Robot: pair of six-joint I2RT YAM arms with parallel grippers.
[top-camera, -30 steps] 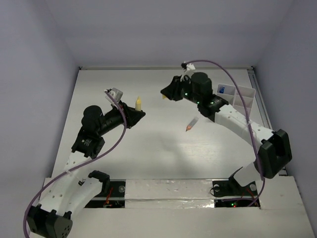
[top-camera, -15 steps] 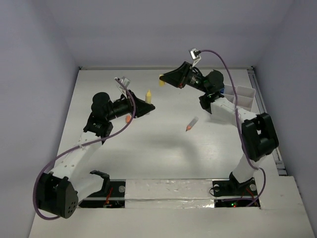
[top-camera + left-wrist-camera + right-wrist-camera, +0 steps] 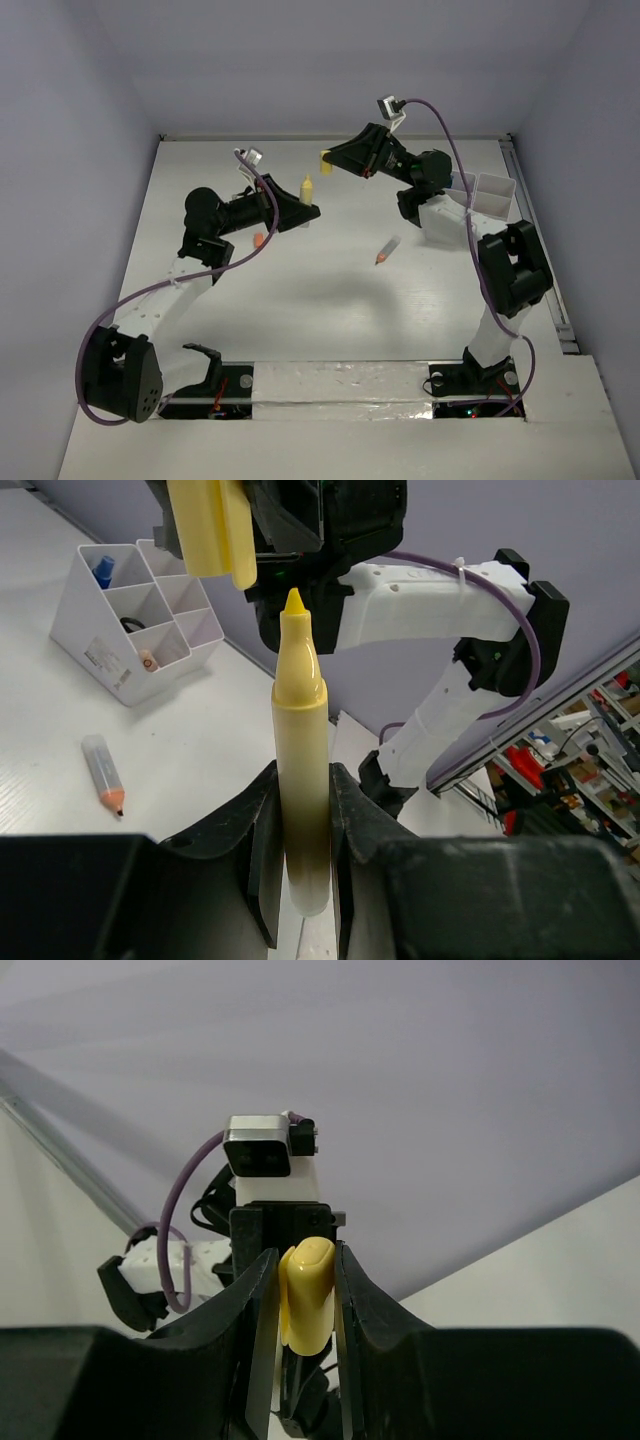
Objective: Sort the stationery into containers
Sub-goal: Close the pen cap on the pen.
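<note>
- Gripping a yellow marker (image 3: 300,680), the left gripper (image 3: 300,790) has its jaws closed on the lower barrel. The marker stands upright with its bare pointed tip upward, lifted clear of the table (image 3: 330,300).
- The right gripper (image 3: 303,1260) has its jaws clamped on a yellow cap (image 3: 308,1300), also held in the air.
- From the left wrist, the cap (image 3: 210,525) sits just above the marker tip and slightly to its left, with a small gap between them. They are not touching.
- In the top view the two grippers face each other over the far middle of the table, with the cap (image 3: 326,160) near the marker (image 3: 307,189).
- A white organizer (image 3: 95,645) with several compartments stands at the far right of the table, well apart from both grippers. A blue item (image 3: 103,572) sits in one back compartment, and dark and pale things lie in others, too small to name.
- An uncapped marker (image 3: 386,250) lies flat on the table between the organizer and the table's middle, with its reddish tip toward the near side.
- A small orange item (image 3: 258,240) lies on the table beside the left arm. What it is cannot be told.
</note>
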